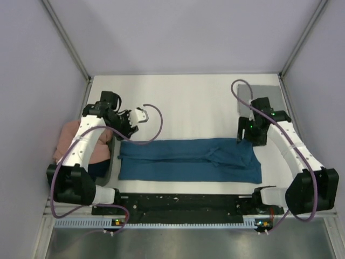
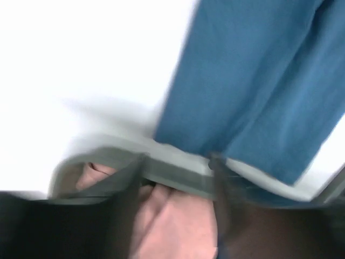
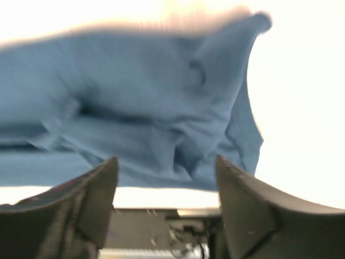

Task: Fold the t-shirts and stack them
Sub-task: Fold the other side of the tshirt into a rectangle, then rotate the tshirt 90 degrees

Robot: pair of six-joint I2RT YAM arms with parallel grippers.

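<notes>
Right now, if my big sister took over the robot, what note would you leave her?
Left pincer: open, empty, near the salmon-pink shirt bunched at the left edge of the table.
Right pincer: open, empty, at the far right corner of the teal-blue shirt.
Done: teal-blue shirt folded into a long band; grey shirt lies flat, far right.
Left: finish teal-blue, fold the pink one, stack all.

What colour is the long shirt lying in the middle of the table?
The t-shirt is plain teal-blue, with no pattern. The top external view shows it best.
</notes>
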